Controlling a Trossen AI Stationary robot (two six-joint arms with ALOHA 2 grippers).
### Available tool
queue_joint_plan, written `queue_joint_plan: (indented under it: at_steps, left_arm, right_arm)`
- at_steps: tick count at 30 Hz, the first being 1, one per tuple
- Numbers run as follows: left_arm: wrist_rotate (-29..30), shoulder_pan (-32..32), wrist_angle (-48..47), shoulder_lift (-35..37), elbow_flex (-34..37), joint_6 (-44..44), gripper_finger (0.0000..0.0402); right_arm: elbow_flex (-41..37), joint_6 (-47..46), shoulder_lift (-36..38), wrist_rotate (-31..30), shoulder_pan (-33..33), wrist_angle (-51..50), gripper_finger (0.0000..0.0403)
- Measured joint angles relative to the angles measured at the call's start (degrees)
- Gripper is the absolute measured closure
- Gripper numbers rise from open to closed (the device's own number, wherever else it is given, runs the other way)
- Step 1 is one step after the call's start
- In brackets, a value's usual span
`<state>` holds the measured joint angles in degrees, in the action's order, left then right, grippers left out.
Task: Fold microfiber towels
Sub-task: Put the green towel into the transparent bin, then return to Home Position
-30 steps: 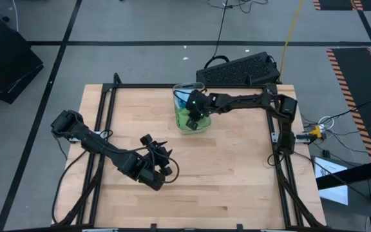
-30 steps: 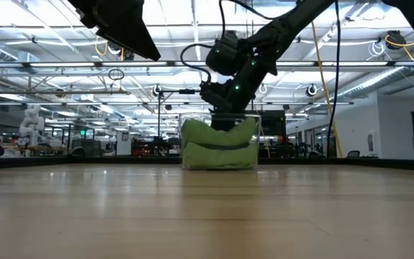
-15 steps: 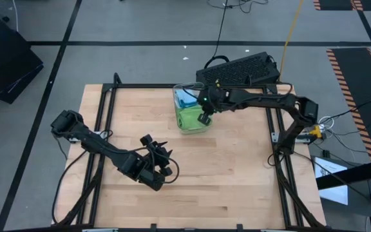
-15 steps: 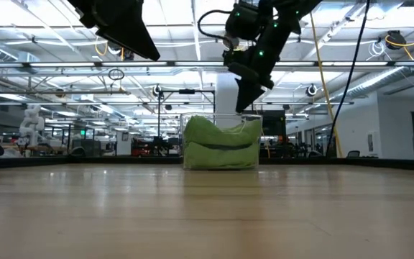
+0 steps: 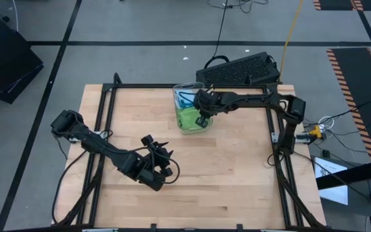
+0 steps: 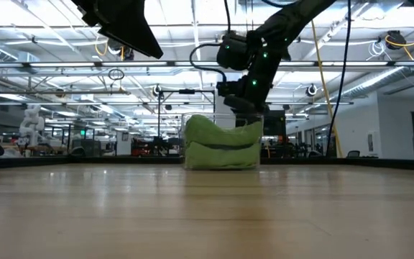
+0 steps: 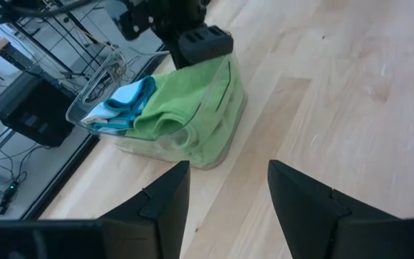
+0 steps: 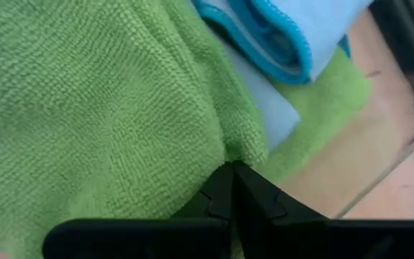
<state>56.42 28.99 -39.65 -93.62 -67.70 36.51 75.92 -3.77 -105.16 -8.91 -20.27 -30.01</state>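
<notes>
A clear bin (image 5: 180, 90) stands at the table's far middle and holds the microfiber towels: lime green ones (image 5: 187, 118) (image 7: 185, 108) bunched on the near side and a light blue one (image 5: 184, 98) (image 7: 124, 101) on the far side. My right gripper (image 5: 203, 119) (image 6: 241, 114) is shut and points steeply down at the bin's right side. Its tips (image 8: 232, 173) stand at a fold of the top green towel (image 8: 85, 108), beside the blue towel (image 8: 293, 29). My left gripper (image 5: 156, 147) (image 7: 228, 169) hangs open over the table's near left, pointing at the bin. My right gripper has its shut fingertips right at a fold edge of the top green towel (image 8: 246, 147), coming from above at a slant. I cannot tell whether they touch it or have any cloth between them. The towel lies in the bin, not lifted.
A black case (image 5: 237, 69) lies just past the table's far edge, behind the bin. Dark frame rails (image 5: 102, 129) run along the table's left, right and far sides. Bare wood (image 5: 224, 174) lies in front of the bin.
My right gripper rose out of the bin and swung toward the table's right, with no towel on it. It then came back down to the green towel at the bin's right side and tipped more steeply downward. The towels stayed in the bin.
</notes>
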Motion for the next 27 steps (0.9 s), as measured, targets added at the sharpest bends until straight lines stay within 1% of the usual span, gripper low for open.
queue_joint_plan:
  at_steps: [2,5,9,12,14,16,18,19,22,23,27]
  left_arm:
    - [0.0,0.0,0.06,0.0,0.0,-0.02,0.0211]
    - [0.0,0.0,0.06,0.0,0.0,-0.02,0.0211]
    - [0.0,-0.02,-0.12,0.0,0.0,-0.04,0.0211]
    - [0.0,0.13,-1.81,0.05,0.0,0.08,0.0211]
    - [0.23,0.96,-7.09,1.29,0.02,3.83,0.0211]
    - [2.1,1.88,-13.06,2.65,0.0,10.12,0.0211]
    - [4.14,3.3,-18.56,4.51,0.79,16.63,0.0211]
    - [5.06,3.73,-19.92,5.53,1.35,18.46,0.0211]
    - [7.17,4.88,-17.95,8.6,3.75,19.74,0.0224]
    - [7.15,5.12,-16.81,9.55,4.95,18.87,0.0233]
    - [7.07,4.7,-5.2,13.23,10.24,10.15,0.0286]
  right_arm:
    - [-0.03,0.04,0.5,-0.05,0.16,0.73,0.0397]
    - [-0.03,-0.01,3.13,-0.03,0.7,-0.15,0.0397]
    - [-0.03,-0.01,8.99,-0.01,2.47,-2.79,0.0397]
    - [-0.03,-0.03,14.06,0.08,5.29,-6.06,0.0397]
    - [-0.53,-0.03,17.62,0.06,7.94,-7.52,0.0397]
    - [-2.81,-0.05,21.83,0.02,11.13,-7.2,0.0397]
    - [-6.23,-0.05,26.15,0.02,14.97,-4.8,0.0397]
    - [-8.2,-0.05,28.3,0.01,16.85,-2.65,0.0397]
    - [-14.77,0.56,34.86,-0.05,21.76,4.86,0.0397]
    - [-16.91,1.27,36.9,-0.07,23.02,8.1,0.0397]
    - [-25.92,5.23,43.84,-0.8,27.02,18.39,0.0397]
